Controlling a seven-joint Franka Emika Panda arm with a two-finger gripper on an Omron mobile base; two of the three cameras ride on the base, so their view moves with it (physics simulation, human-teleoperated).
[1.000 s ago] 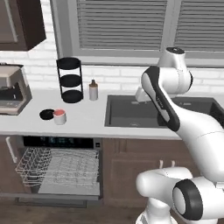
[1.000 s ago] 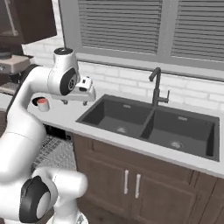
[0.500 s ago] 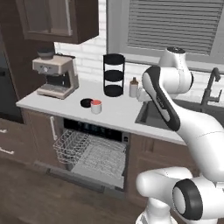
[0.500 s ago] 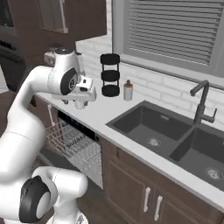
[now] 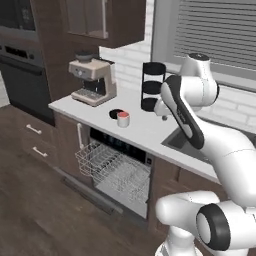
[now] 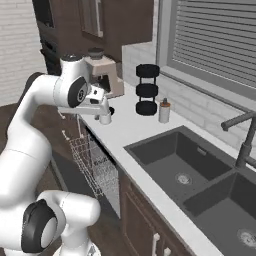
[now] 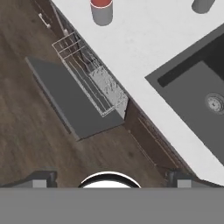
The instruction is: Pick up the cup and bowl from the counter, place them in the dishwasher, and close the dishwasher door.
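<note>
At the top edge of the frame stands the cup (image 7: 101, 11), grey with a red top, on the pale counter (image 7: 144, 48) that runs diagonally toward the lower right. A dark sink (image 7: 194, 94) fills the right side. Left of centre the wire rack (image 7: 89, 78) juts out over the open dishwasher door (image 7: 65, 98), which lies flat above the wood floor (image 7: 26, 131).

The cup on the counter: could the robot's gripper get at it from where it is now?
Probably yes. The cup stands in the open on the counter, with only the low bowl beside it. The gripper is open, empty and hangs close by.
</note>
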